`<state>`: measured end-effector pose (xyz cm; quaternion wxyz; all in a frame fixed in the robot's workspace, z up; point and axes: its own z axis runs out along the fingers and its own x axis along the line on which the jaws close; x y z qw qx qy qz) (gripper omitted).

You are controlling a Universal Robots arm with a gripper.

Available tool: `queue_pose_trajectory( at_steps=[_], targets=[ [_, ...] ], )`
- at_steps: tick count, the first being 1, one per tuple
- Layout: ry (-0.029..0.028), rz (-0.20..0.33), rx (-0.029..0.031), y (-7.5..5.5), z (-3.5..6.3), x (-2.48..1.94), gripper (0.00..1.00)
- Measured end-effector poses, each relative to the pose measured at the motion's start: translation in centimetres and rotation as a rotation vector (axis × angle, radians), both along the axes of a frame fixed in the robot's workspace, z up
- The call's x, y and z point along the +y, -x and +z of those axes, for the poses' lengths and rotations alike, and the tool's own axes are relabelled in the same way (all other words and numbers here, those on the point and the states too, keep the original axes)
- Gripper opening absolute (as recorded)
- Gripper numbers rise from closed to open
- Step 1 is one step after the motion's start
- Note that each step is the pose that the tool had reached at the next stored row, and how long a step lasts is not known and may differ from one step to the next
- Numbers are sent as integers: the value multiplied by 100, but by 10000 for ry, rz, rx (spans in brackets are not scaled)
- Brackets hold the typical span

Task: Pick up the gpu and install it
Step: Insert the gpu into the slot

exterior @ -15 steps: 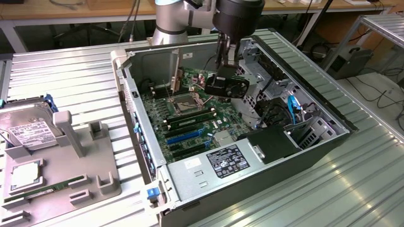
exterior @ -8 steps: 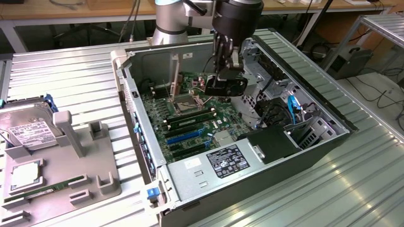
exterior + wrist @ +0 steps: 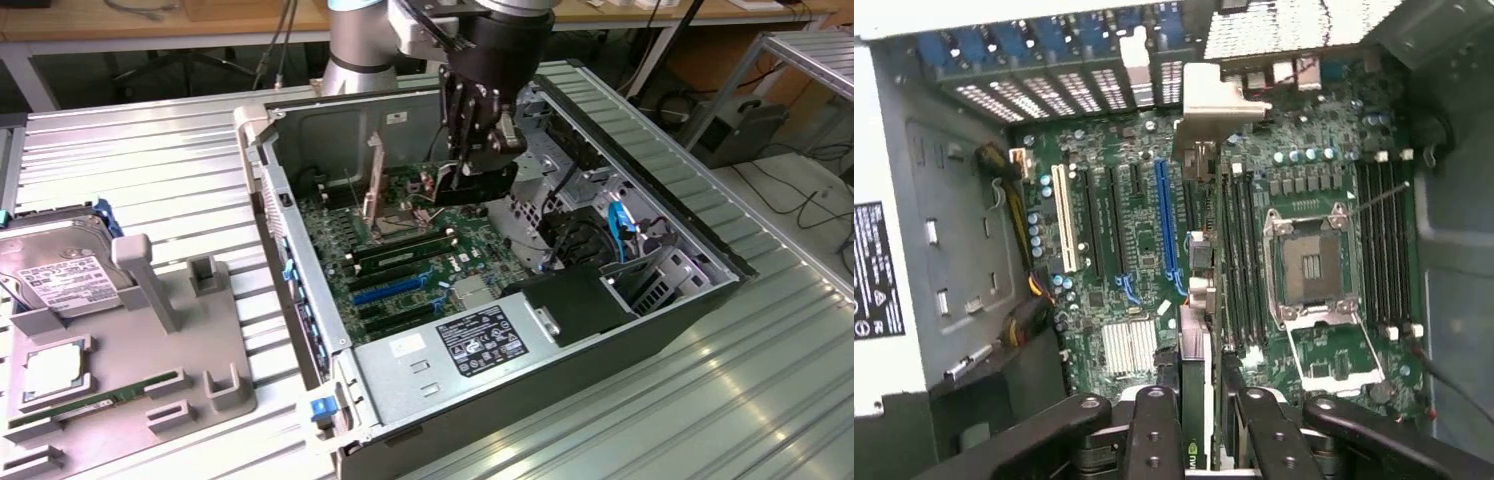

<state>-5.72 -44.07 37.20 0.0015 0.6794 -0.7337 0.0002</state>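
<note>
We hold the gpu [image 3: 1194, 400] edge-on in our tool [image 3: 478, 168], clamped upright just above the motherboard [image 3: 1144, 240] inside the open case [image 3: 587, 370].

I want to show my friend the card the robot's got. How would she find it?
Look for the open computer case on the metal table, with a green motherboard inside. The gripper reaches down into it, and the gpu is the thin dark card clamped between its fingers. Unlike the long slots on the board, it stands on edge in the grip.
</note>
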Motion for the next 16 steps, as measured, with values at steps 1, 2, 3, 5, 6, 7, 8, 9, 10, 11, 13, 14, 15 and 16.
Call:
queue_pose_trajectory(
  at_steps=[1,2,3,5,6,7,8,9,10,11,13,14,15,16],
  targets=[
    [0,371,0,0,-11,0,26],
    [0,653,0,1,-21,0,26],
    [1,912,-6,40,-71,-11,26],
    [3,914,-29,240,-129,-39,26],
    [2,913,-33,268,-141,-54,26],
    [2,913,-33,287,-152,-68,26],
    [3,914,-34,307,-165,-84,26],
    [2,914,-35,329,-181,-103,26],
    [1,914,-36,353,-197,-124,26],
    [2,914,-35,381,-218,-147,26],
    [2,914,-35,423,-251,-174,26],
    [-1,914,-38,442,-268,-178,26],
    [0,914,-43,461,-283,-180,26],
    [2,915,-57,476,-296,-180,26]
  ],
)
